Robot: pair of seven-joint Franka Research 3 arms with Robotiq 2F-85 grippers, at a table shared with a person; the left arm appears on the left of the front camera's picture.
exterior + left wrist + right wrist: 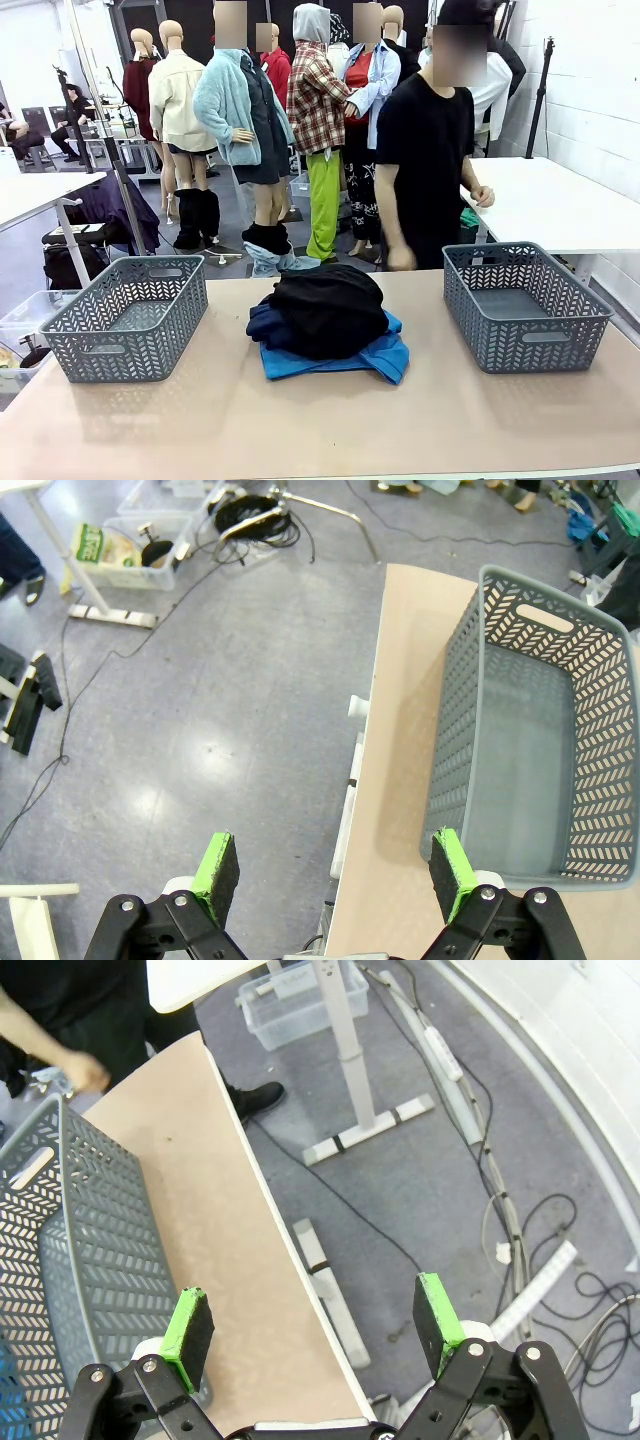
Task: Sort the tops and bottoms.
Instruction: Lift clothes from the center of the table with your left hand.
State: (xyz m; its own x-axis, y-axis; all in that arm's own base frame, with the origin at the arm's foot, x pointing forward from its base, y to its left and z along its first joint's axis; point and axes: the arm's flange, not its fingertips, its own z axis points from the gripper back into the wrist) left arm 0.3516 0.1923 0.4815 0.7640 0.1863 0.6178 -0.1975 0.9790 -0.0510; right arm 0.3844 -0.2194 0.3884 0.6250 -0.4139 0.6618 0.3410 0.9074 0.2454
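Note:
A pile of clothes lies in the middle of the tan table [300, 420]: a black garment [328, 305] on top, a dark navy one [268, 328] under its left side and a bright blue one [380, 355] at the bottom. Two grey woven baskets flank the pile, the left basket [128, 318] and the right basket [523, 304], both with nothing in them. My left gripper [333, 875] is open, hanging over the table's left edge beside the left basket [540, 730]. My right gripper [315, 1333] is open over the table's right edge, next to the right basket [60, 1230].
A person in a black shirt [425, 150] stands at the far side, hands down near the right basket; one hand [85, 1070] shows in the right wrist view. Floor with cables [250, 515] and a plastic bin [130, 550] lies left of the table; a white table leg [350, 1060] stands right.

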